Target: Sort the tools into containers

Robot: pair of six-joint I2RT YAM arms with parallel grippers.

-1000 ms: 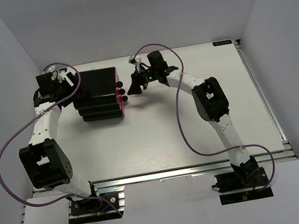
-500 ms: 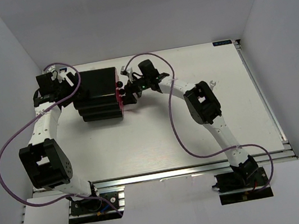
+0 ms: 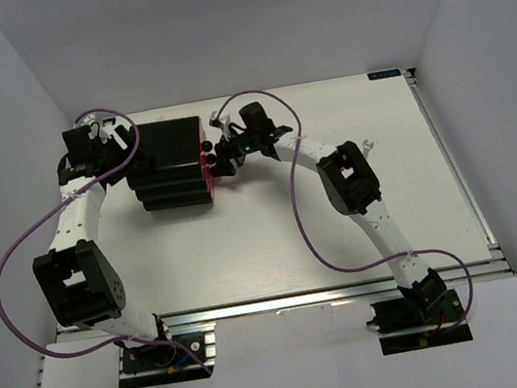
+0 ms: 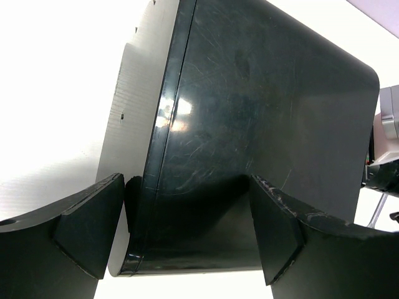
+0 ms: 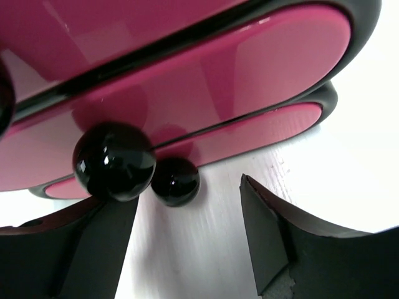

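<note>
The black cabinet [image 3: 169,159] stands at the back left, its three pink drawers [image 3: 206,168] facing right. My left gripper [image 3: 123,156] is open at the cabinet's back edge; in the left wrist view [image 4: 187,237] its fingers straddle the black cabinet [image 4: 249,112]. My right gripper [image 3: 221,161] is open right in front of the drawers. In the right wrist view [image 5: 187,243] one black knob [image 5: 114,161] sits just above the left finger [image 5: 87,249], and a second knob [image 5: 176,180] lies farther back. The pink drawers [image 5: 249,68] look closed. A wrench lies on the table to the right of the right arm.
White table [image 3: 276,240] with a metal rail [image 3: 333,292] along the near edge. White walls enclose the back and both sides. Purple cables loop off both arms. Part of the right arm [image 4: 386,137] shows beyond the cabinet in the left wrist view.
My right gripper has moved left, from a little off the drawers to right at the knobs, then barely shifted. The left arm and the cabinet have not moved.
</note>
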